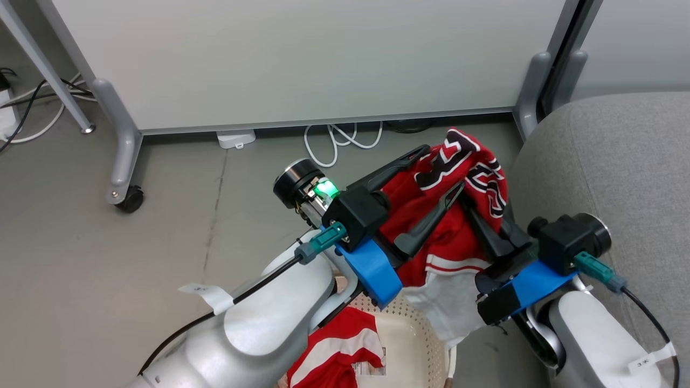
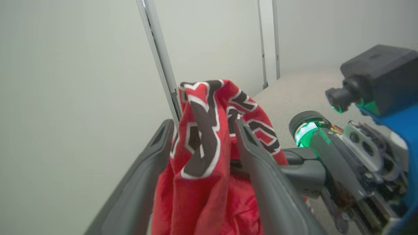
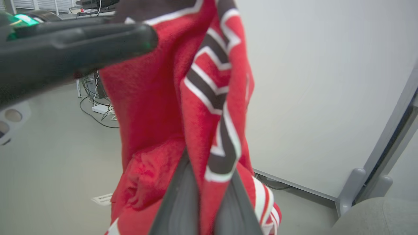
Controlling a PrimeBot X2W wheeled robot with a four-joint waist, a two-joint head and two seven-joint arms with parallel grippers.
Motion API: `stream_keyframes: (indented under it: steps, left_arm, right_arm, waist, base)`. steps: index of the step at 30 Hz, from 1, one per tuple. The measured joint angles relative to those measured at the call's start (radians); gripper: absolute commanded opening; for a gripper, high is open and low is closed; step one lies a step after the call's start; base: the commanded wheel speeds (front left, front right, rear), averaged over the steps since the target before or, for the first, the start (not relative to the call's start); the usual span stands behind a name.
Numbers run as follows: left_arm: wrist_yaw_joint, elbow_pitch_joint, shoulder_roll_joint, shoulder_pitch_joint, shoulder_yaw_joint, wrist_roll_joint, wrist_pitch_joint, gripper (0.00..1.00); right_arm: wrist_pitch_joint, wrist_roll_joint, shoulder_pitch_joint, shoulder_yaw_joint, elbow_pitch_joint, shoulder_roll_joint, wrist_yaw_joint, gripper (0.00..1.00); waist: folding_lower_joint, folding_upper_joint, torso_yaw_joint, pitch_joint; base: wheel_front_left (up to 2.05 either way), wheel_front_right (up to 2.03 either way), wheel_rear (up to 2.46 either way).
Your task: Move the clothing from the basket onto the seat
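Right gripper (image 3: pixel 209 163) clamps raised clothing (image 1: pixel 412 196); left gripper (image 2: pixel 204 123) spread.

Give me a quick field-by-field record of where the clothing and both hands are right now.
held garment: red, lifted, hanging near the basket, not on the seat
right hand: shut on the held garment
left hand: open, spread around the held garment
second garment: red and white, lying in the basket
seat: no clothing on the part in view
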Motion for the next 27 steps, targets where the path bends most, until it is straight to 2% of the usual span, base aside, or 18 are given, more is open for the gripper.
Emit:
stream_keyframes:
  steps: [7,14,22,27]
  left_arm:
    - [0.011,-0.008,0.005,0.027,0.011,0.012,0.000,1.00]
    - [0.017,-0.021,0.012,0.044,0.015,0.029,0.000,1.00]
    - [0.019,-0.027,0.023,0.053,0.020,0.045,0.000,1.00]
    - [0.016,-0.030,0.022,0.055,0.017,0.054,0.000,1.00]
  right_arm:
    - [0.000,-0.014,0.030,-0.070,-0.022,0.017,0.000,0.00]
    - [0.000,-0.032,0.053,-0.136,-0.046,0.031,0.000,0.00]
    - [0.000,-0.046,0.070,-0.202,-0.067,0.051,0.000,0.00]
    - [0.000,-0.053,0.097,-0.261,-0.079,0.067,0.000,0.00]
  waist:
    - [0.0000,0.0000,-0.014,0.012]
    - [0.0000,0.0000,-0.057,0.036]
    - [0.0000,0.0000,-0.142,0.072]
    - [0.0000,0.0000,-0.217,0.094]
  base:
    - [0.00,0.00,0.00]
    - [0.00,0.00,0.00]
    - [0.00,0.00,0.00]
    - [0.00,0.00,0.00]
